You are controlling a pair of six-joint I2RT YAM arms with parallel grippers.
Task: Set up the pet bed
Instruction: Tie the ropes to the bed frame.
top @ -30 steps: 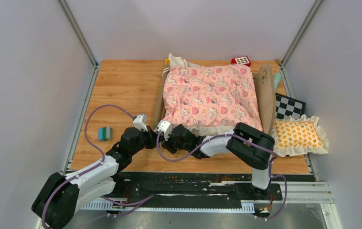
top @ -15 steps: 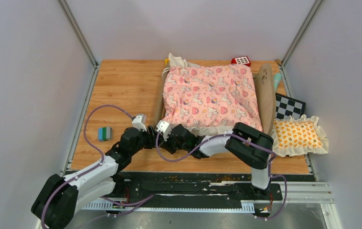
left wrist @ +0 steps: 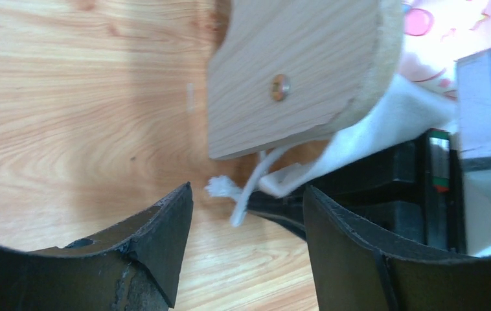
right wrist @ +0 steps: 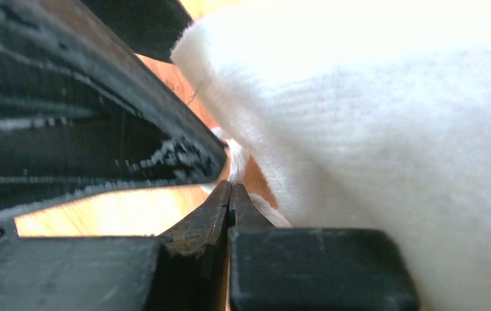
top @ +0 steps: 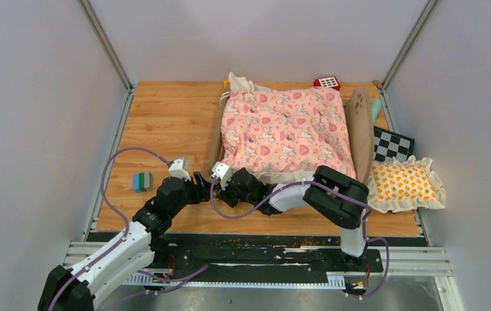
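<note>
since one second ago the left arm is seen drawn back toward the near left, and the left gripper (top: 199,183) is seen parted where it was nearly closed. the right arm and the bedding are unchanged.

top external: pet bed (top: 361,139) is found at the far middle of the table (top: 165,116), headboard to the right. pink quilt (top: 282,129) is spread over it, with the white ruffle (top: 295,176) hanging past the near end. right gripper (top: 225,188) is held at the bed's near left corner, judged to be there to hold or pull the white cord. orange pillow (top: 403,183) lies off the bed, just beside the headboard, so its placement is judged not yet done.

left wrist: left gripper (left wrist: 248,194) jaws are released and nothing is gripped. wooden frame corner (left wrist: 295,78), with one screw, and a loose white cord (left wrist: 256,178) are seen beyond the gap. the wide gap is judged to free the corner so the arm can be withdrawn without snagging the cord.

right wrist: right gripper (right wrist: 231,189) jaws are clenched flat together. the ruffle lies just beside them and a cord strand lies at their tips. whether any of it is pinched cannot be told.

writing: no brand, label or readable text is noted in any view. red toy (top: 326,82) shows only blank white squares.
</note>
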